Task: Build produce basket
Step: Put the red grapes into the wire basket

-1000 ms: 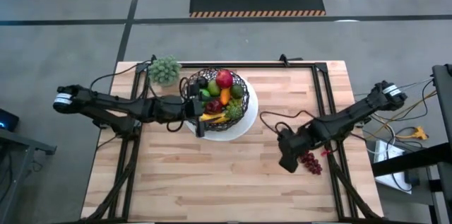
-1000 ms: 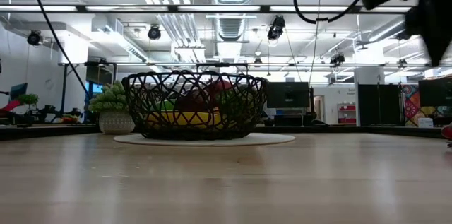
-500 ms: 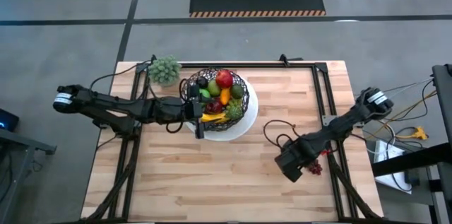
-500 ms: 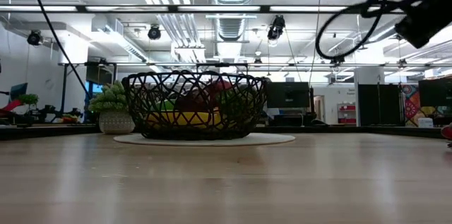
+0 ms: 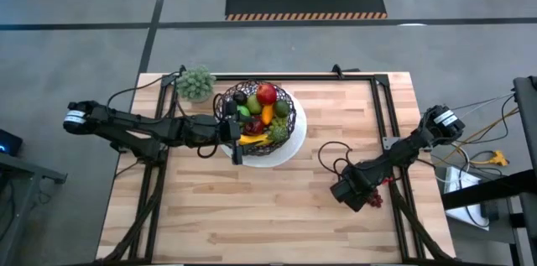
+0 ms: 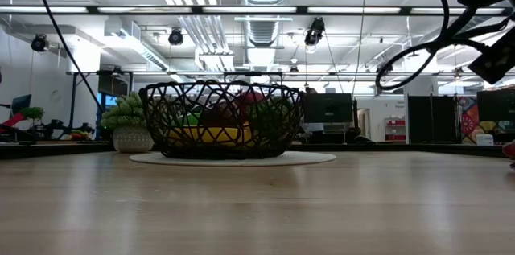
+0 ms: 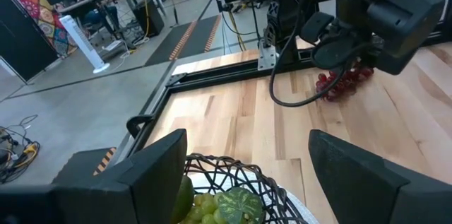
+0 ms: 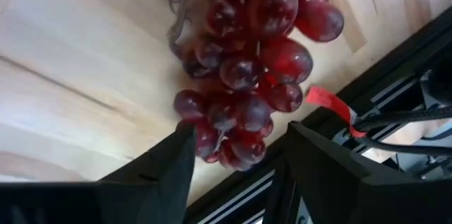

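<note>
Down at the lower right of the overhead frame, a bunch of dark red grapes point(image 5: 374, 198) lies on the pale wooden table point(image 5: 277, 216), near its right rail. It looks light, glossy and lumpy, likely to slip or shed berries, so I would grip across the clustered middle. The right gripper point(image 8: 236, 155) sits directly over it, fingers apart around the bunch, not yet pinching. Upper centre, the black wire basket point(image 5: 289, 123) holds the other produce on a white plate point(image 5: 289, 150). The left gripper point(image 7: 244, 164) waits at its rim, open and empty.
</note>
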`<state>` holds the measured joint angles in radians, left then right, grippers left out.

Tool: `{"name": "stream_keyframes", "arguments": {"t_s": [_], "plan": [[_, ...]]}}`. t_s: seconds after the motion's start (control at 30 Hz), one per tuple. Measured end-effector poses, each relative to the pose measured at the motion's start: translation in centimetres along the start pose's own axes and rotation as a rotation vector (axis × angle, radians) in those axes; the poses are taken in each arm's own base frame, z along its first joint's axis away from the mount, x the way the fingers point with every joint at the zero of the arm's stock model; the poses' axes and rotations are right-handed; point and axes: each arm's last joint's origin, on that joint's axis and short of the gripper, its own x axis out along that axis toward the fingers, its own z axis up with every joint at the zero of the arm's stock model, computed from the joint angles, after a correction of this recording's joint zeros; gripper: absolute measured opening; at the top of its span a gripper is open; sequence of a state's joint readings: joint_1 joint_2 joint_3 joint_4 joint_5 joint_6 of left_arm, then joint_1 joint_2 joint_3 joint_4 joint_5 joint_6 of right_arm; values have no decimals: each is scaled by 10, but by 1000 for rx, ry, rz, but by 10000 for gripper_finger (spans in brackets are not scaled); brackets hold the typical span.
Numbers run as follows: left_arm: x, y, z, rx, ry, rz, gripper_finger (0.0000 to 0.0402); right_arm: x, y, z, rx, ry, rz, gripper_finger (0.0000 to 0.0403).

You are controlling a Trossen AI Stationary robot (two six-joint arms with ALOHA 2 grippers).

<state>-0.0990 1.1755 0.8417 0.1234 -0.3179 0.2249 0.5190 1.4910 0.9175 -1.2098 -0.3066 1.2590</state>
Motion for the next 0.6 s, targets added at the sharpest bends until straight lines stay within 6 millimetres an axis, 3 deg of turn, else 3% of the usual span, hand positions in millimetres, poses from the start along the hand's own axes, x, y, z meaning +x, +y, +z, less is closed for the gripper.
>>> {"name": "stream_keyframes", "arguments": {"t_s": [0.6], "plan": [[0,0,0,0,0,0,279,9,-4,3,33,-41,-23,36]]}}
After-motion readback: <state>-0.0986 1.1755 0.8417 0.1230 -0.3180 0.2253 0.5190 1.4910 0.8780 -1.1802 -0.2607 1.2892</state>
